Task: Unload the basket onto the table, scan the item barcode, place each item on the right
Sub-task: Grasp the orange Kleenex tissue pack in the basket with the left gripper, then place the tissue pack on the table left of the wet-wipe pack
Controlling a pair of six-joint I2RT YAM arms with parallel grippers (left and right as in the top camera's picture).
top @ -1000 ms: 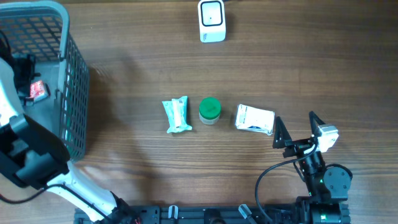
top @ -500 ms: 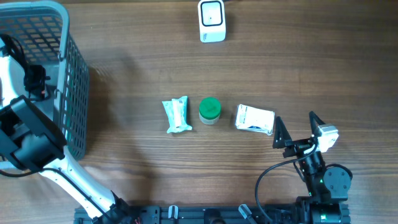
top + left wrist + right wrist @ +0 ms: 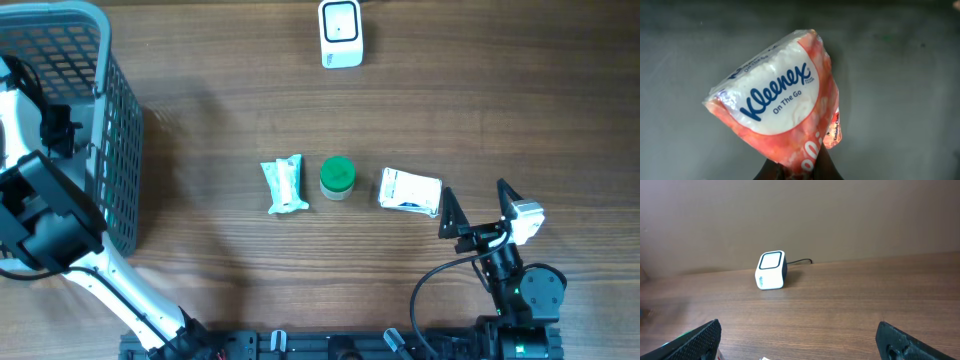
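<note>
Evidently the pick-up is the step in hand. The left gripper [image 3: 800, 169] is down inside the grey basket [image 3: 122, 150] at the table's left end, its fingers pinched tight on the bottom edge of an orange-and-white pack of tissues [image 3: 782, 97]. The pack stands tilted above the grip with its printed front toward the wrist camera, and no barcode shows on that face. The right gripper [image 3: 477, 204] sits low on the right, fingers wide apart, holding nothing. The next move, as I judge it, calls for lifting the pack clear of the basket wall and carrying it to the white scanner [image 3: 341, 32] at the far edge — well away — then turning the pack until its barcode faces the scanner's window. The grip is thin and the wrapper soft, so the lift should be gentle.
</note>
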